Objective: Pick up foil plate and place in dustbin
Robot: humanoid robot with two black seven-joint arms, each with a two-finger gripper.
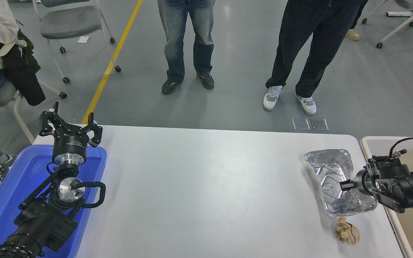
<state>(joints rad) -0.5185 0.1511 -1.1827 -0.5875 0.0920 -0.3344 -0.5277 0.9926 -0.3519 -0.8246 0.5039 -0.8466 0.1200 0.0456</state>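
The foil plate (330,179) is a shiny, crumpled silver tray lying on the white table (206,179) near its right edge. My right gripper (346,185) reaches in from the right edge and sits low over the plate's right half, pointing left. The arm hides part of the plate's right rim. The dustbin (366,143), beige with a pale rounded rim, stands just off the table's right edge, under my right arm. My left gripper (70,123) is parked open and empty over the blue tub at the lower left.
A small tan paper wad (347,232) lies just in front of the plate. A blue plastic tub (20,179) sits at the table's left end. Two people stand beyond the far edge, one sits at the far left, and wheeled chairs stand behind.
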